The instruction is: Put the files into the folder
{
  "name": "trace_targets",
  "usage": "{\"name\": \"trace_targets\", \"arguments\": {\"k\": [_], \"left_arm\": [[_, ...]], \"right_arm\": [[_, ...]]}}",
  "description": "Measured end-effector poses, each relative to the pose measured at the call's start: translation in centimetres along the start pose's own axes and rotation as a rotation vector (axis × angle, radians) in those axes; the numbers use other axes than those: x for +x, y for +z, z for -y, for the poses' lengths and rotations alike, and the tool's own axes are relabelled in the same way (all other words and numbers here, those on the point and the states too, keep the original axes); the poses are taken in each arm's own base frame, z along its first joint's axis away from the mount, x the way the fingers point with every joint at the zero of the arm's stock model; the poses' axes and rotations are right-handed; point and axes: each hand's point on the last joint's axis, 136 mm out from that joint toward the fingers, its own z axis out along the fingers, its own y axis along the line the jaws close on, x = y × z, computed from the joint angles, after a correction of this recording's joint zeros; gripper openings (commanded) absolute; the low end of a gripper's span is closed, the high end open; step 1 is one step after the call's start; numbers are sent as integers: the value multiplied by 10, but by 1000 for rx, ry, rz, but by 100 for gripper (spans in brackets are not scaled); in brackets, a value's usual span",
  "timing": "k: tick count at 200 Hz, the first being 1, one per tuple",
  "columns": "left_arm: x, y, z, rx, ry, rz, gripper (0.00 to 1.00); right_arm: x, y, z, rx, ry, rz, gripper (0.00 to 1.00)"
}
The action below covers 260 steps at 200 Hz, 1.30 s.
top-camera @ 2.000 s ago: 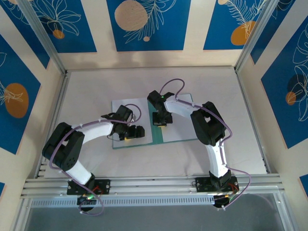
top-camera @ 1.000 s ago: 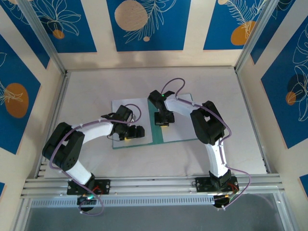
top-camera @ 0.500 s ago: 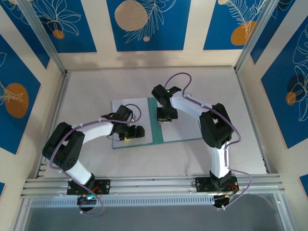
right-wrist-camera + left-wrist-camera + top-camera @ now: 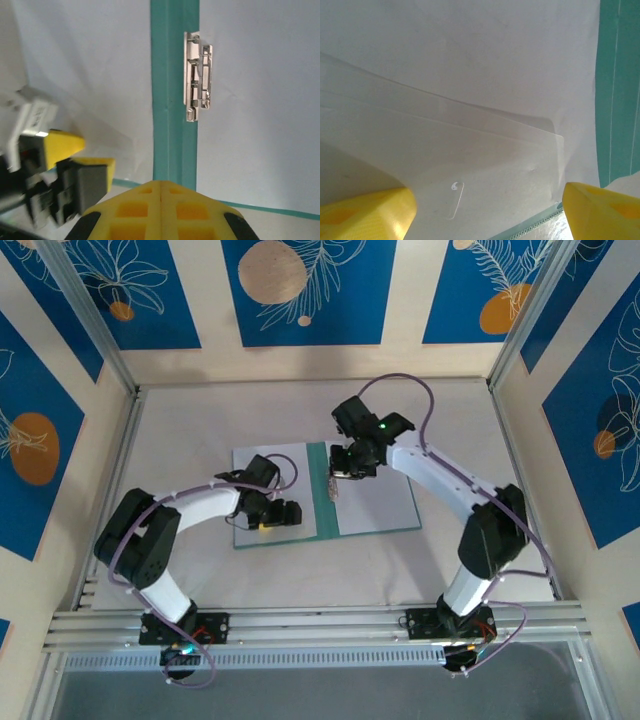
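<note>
**A:** Where is the folder (image 4: 322, 515)?

**B:** It lies open and flat on the pale counter (image 4: 190, 420), near the middle of the overhead frame. Its green spine runs up and down, and the metal clip (image 4: 198, 75) sits just right of the spine.

**A:** And the files (image 4: 380, 502)?

**B:** They are clear plastic sleeves, lying over the left leaf (green peeks out at the spine and along the lower edge).

**A:** The left fingers (image 4: 365, 215)?

**B:** They are spread wide, one yellow tip in each bottom corner of their own camera. They sit over the left leaf (image 4: 470, 65), and a clear sleeve's edge bows across the middle of that frame. I cannot tell whether the tips touch the plastic.

**A:** The right fingers (image 4: 161, 210)?

**B:** They are pressed together with nothing between them, at the bottom centre of their camera. They are over the green spine, and the clip is above them in the frame.
</note>
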Motion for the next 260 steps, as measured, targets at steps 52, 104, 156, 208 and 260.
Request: {"name": "trace_targets", "arguments": {"k": [52,104,156,208,260], "left_arm": [[-18,1,-2,-48,33,18,83],[-30,-1,2,-37,27,30,84],[-32,-12,0,-66,39,26,94],[-49,-68,9,-58,100,237,100],[-38,-98,-27,-153,80,452,100]], "right_arm": [[10,-47,5,-100,-7,124,15],[35,-63,45,-127,21,225,31],[47,-56,90,-132,96,293,51],[40,-33,121,-158,141,429,56],[35,-5,134,-187,131,507,57]]}}
